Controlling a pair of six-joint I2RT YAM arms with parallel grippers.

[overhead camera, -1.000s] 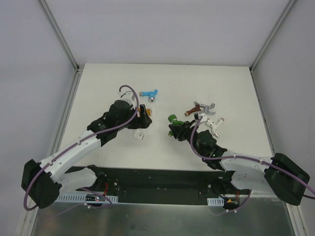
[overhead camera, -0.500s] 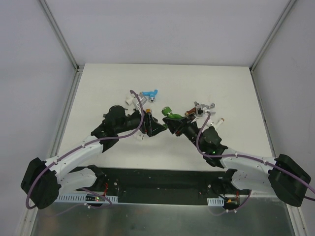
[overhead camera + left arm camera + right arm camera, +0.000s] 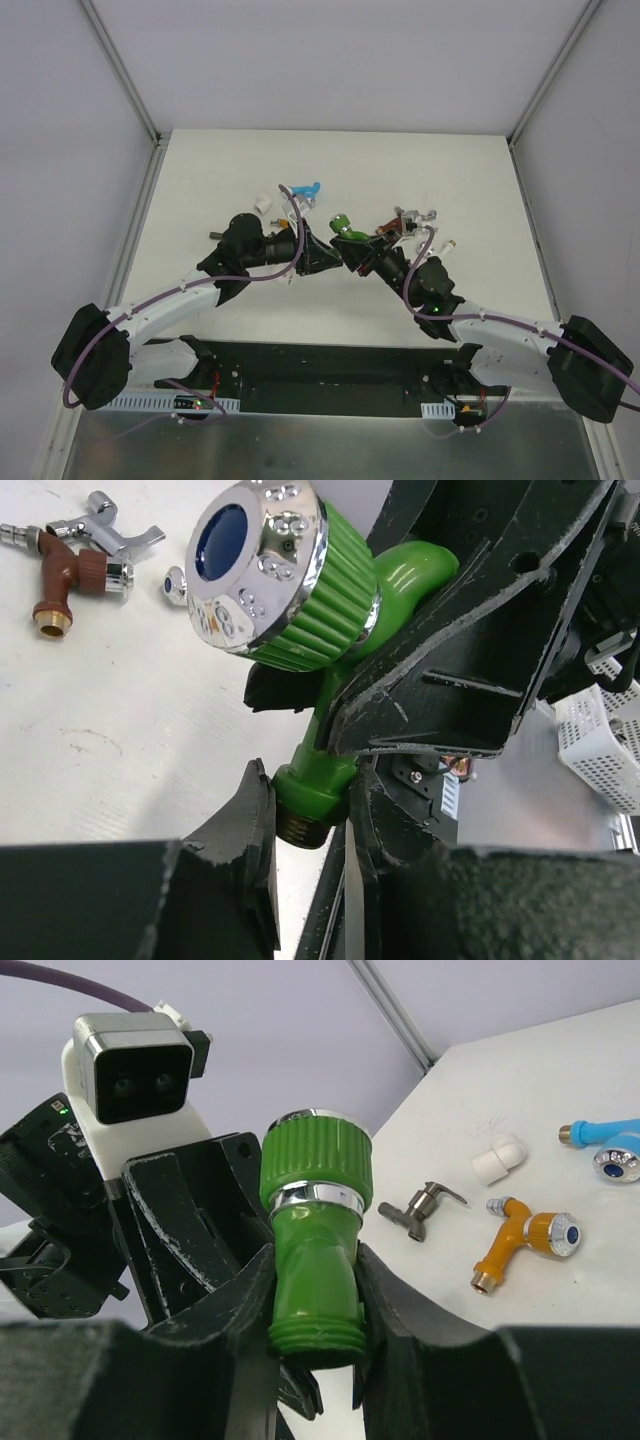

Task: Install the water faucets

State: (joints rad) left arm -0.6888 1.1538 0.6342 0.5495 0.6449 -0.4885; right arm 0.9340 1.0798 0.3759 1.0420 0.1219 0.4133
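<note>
The step in hand looks like a two-arm hold on the green faucet (image 3: 343, 226), raised above the table (image 3: 230, 170) near its middle, either to pass it across or to steady it for fitting. The right gripper (image 3: 315, 1305) is pressed tight on the faucet's green body just above the threaded collar, with the ribbed knob and chrome ring standing up above its fingers. The left gripper (image 3: 305, 820) meets it from the other side, its two black fingers pinching the lower end of the same faucet, at the collar and the brass thread. Both grippers are therefore clamped on the one faucet, with no gap visible on either side. The next move probably calls for one gripper to let go while the other holds firm, or for a careful twist with both aligned, since any sideways pull could wrench the faucet out of line. On the table lie the orange faucet (image 3: 520, 1245), the dark grey faucet (image 3: 420, 1205), the blue faucet (image 3: 610, 1140), the reddish-brown faucet (image 3: 65, 585), the silver faucet (image 3: 110, 525) and a white pipe fitting (image 3: 498, 1157), all untouched.
</note>
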